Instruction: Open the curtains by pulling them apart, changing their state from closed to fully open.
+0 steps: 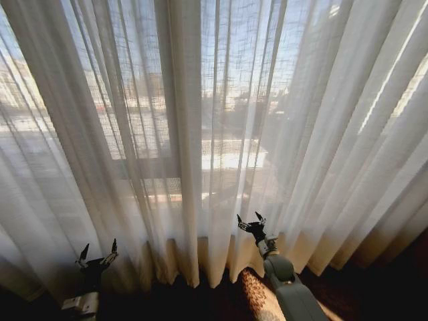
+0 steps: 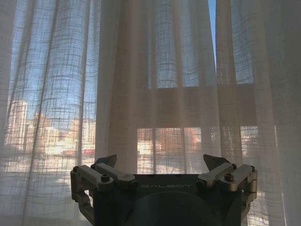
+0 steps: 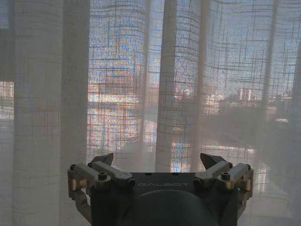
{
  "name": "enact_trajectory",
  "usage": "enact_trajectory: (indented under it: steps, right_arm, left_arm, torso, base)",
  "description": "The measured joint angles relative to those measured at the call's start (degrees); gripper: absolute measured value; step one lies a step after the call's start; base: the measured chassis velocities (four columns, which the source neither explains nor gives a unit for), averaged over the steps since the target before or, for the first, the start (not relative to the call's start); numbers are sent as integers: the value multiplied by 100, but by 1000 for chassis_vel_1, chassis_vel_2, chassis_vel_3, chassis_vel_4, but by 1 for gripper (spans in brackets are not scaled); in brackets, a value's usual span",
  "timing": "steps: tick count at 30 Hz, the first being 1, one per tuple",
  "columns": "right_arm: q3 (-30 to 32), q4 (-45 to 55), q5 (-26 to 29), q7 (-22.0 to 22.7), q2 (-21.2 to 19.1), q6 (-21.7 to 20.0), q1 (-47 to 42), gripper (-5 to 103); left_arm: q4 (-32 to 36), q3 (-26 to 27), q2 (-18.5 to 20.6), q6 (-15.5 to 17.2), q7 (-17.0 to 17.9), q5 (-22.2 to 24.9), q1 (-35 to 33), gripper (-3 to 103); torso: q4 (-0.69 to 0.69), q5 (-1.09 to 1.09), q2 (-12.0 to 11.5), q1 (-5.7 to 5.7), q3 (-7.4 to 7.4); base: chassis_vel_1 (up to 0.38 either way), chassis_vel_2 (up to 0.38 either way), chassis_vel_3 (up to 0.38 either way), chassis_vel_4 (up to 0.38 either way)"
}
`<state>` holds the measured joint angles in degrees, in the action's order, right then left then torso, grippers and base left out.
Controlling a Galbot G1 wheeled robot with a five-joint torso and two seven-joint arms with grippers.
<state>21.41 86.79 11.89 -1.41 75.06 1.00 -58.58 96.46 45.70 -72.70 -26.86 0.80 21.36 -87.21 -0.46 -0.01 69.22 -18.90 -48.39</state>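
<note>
Head view: the right gripper (image 1: 250, 222), fingers spread, is raised near the curtains' (image 1: 200, 134) lower middle folds; the left gripper (image 1: 97, 257), also spread and holding nothing, sits lower and leftward. Dark patterned floor (image 1: 257, 297) lies beneath. The drawn, sunlit sheer curtains hang just ahead of both.

Head view: high, looking forward and down over both arms at the curtains (image 1: 200, 134). Left wrist view: behind the left tool (image 2: 160, 165), facing the fabric closely. Right wrist view: likewise behind the right tool (image 3: 157, 162). Shared: curtains.
</note>
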Motion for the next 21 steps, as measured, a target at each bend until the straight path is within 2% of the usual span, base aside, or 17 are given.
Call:
enact_trajectory:
  steps: [11,12,15,16,17,18,19,21]
  right_arm:
    - [-157,-886,-28,215,227,87,727,100]
    - [-153,-940,-45,230,237,99,774,103]
    - [-145,-1063,-77,287,260,106,889,103]
    - [-144,-1107,-84,308,272,108,931,96]
    - [-137,-1194,-100,340,302,130,1019,96]
    - [-134,-1257,-117,355,321,159,1075,85]
    - [-132,-1304,-134,361,334,184,1116,80]
    - [-128,-1346,-151,361,343,214,1151,80]
  left_arm:
    - [0,0,0,0,0,0,-1,100]
    - [0,0,0,0,0,0,-1,100]
    - [0,0,0,0,0,0,-1,100]
    - [0,0,0,0,0,0,-1,100]
    - [0,0,0,0,0,0,-1,100]
    - [0,0,0,0,0,0,-1,100]
    - [0,0,0,0,0,0,-1,100]
    - [0,0,0,0,0,0,-1,100]
  torso:
    - [0,1,0,1,1]
    - [0,1,0,1,1]
    - [1,1,0,1,1]
    - [0,1,0,1,1]
    - [0,1,1,1,1]
    - [0,1,1,1,1]
    - [0,1,1,2,1]
    - [0,1,0,2,1]
  base:
    - [0,0,0,0]
    - [0,0,0,0]
    - [0,0,0,0]
    - [0,0,0,0]
    - [0,0,0,0]
    - [0,0,0,0]
    - [0,0,0,0]
    - [0,0,0,0]
